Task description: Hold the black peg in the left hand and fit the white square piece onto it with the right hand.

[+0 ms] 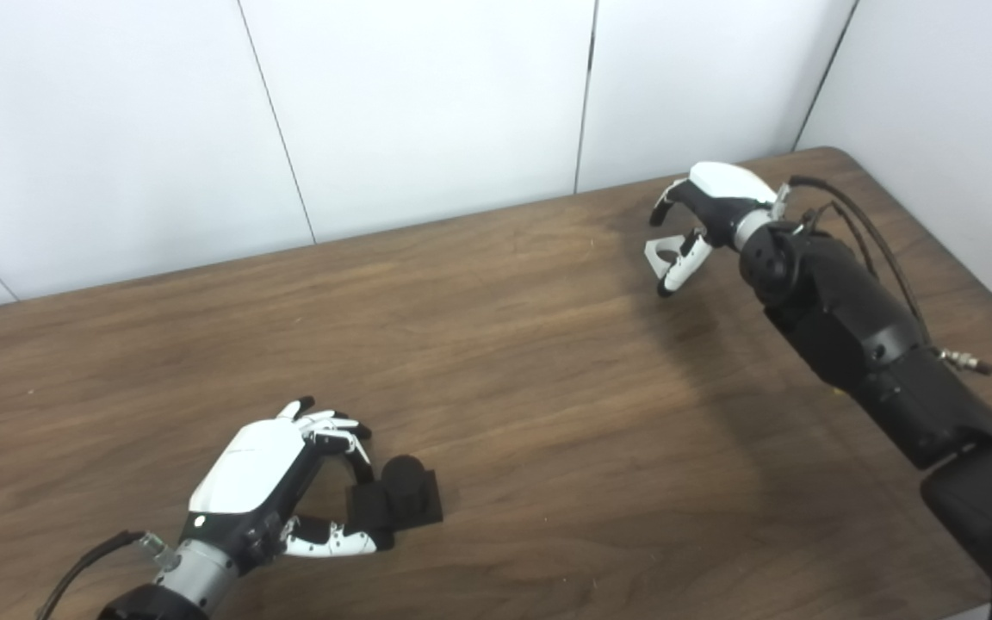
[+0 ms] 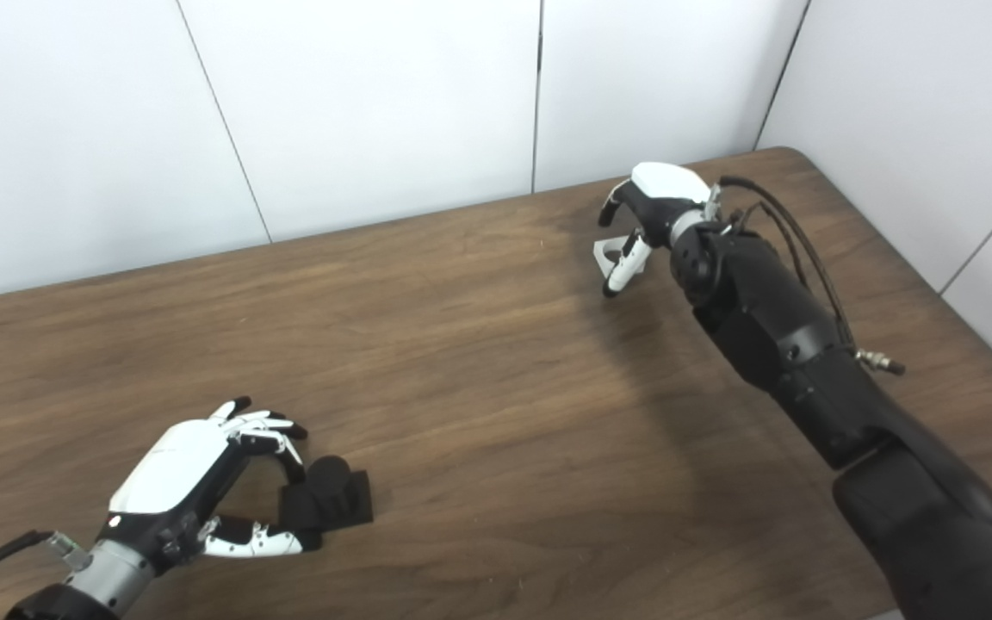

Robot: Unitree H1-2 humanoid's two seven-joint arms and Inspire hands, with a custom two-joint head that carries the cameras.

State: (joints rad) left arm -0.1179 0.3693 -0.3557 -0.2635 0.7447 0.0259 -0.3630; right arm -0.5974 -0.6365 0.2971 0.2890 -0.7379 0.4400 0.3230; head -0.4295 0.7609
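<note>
Down at the near left of the brown wooden table (image 1: 496, 344), the left hand (image 1: 281, 482) lies low over the surface with its fingers curled around the black peg (image 1: 401, 495), a short round post on a square black base that sits flat on the wood. The fingertips press the base's near side and the thumb reaches in along its front edge, so the hand is grasping it, though the peg is not lifted. Far across the table, near the back right corner, the right hand (image 1: 703, 215) hangs on its long black arm (image 1: 858, 336) with fingers and thumb pinched on the white square piece (image 1: 661, 252), which is held above the wood and well apart from the peg (from here its open middle can just be made out between the fingers). Behind both runs a plain white panelled wall (image 1: 427, 103).
</note>
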